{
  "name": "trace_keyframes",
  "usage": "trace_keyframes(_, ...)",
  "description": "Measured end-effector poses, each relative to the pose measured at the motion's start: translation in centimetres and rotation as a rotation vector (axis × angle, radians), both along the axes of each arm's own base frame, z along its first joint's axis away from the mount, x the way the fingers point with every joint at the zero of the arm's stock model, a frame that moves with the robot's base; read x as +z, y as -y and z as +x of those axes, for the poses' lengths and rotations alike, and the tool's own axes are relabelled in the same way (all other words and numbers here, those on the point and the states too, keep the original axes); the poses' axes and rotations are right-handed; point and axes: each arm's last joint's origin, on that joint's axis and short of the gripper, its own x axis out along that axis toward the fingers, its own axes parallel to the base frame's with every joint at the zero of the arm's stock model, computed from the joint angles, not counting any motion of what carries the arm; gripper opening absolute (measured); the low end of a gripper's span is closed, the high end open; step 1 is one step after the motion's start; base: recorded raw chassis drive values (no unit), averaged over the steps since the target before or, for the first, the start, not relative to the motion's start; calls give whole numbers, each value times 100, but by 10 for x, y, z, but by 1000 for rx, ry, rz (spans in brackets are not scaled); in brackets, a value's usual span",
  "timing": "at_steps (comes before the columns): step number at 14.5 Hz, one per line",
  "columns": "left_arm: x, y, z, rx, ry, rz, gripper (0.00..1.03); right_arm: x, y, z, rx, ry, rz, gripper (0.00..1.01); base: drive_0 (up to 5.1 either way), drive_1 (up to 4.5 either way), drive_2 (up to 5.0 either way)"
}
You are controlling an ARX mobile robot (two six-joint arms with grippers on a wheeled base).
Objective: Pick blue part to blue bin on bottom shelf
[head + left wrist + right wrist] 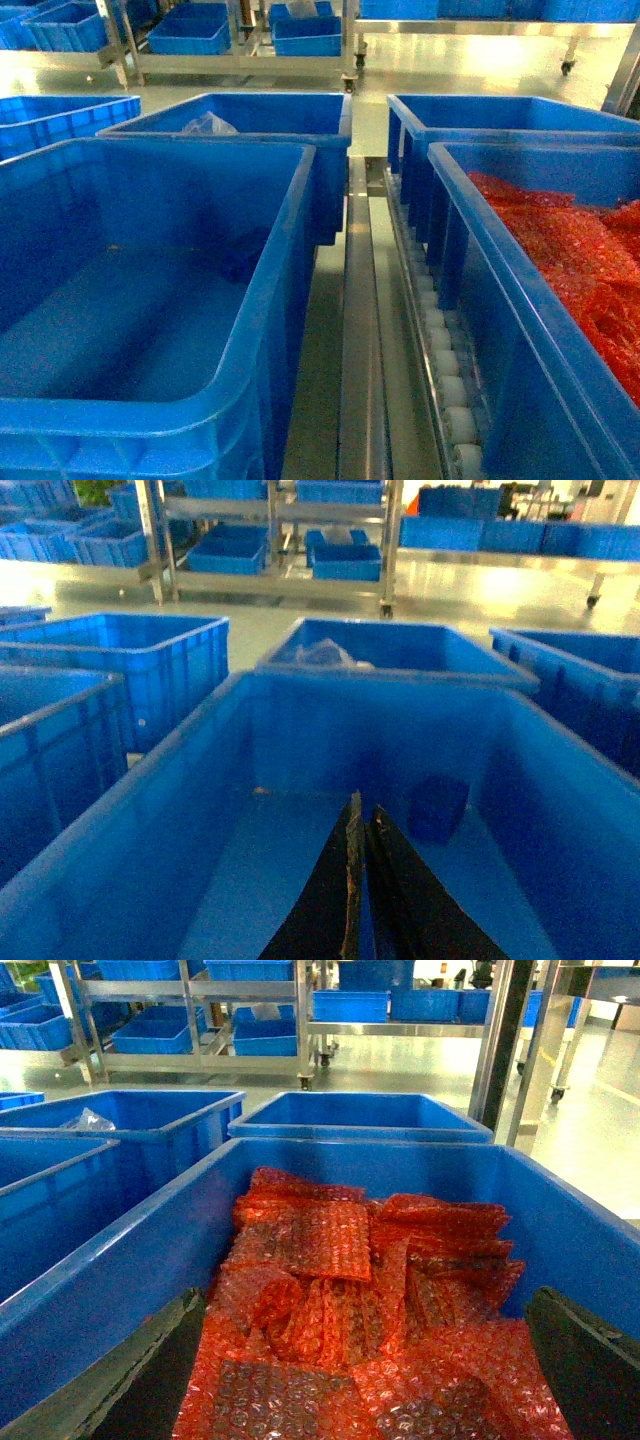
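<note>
Left gripper (362, 825) pressed closed, empty, lower centre over blue bin (300, 695); blue part (437, 807) just right. Right gripper (350, 1360) spread wide above red bubble wrap (350, 1290).

A: What sits under the left gripper (362, 825)?
B: A big blue bin (150, 820); the two dark fingers press together over its floor.
A: Anything inside?
B: A small blue part (437, 807) by the far wall. Behind, another bin (400, 652) holds clear plastic (322, 654).
</note>
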Motion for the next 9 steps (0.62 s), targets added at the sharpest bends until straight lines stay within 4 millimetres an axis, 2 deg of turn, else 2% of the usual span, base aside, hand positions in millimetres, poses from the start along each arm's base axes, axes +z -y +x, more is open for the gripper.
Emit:
trace_keyframes(3,-9,-11,-9,-3,-52,3,2,0,0,0,0,0,0,98,0,0,0)
trace_keyframes(6,1,-12,-27,-6,-4,3,2,0,0,0,0,0,0,98,0,0,0)
trace_keyframes(9,2,-12,-35,-6,-4,4,2,0,0,0,0,0,0,98,0,0,0)
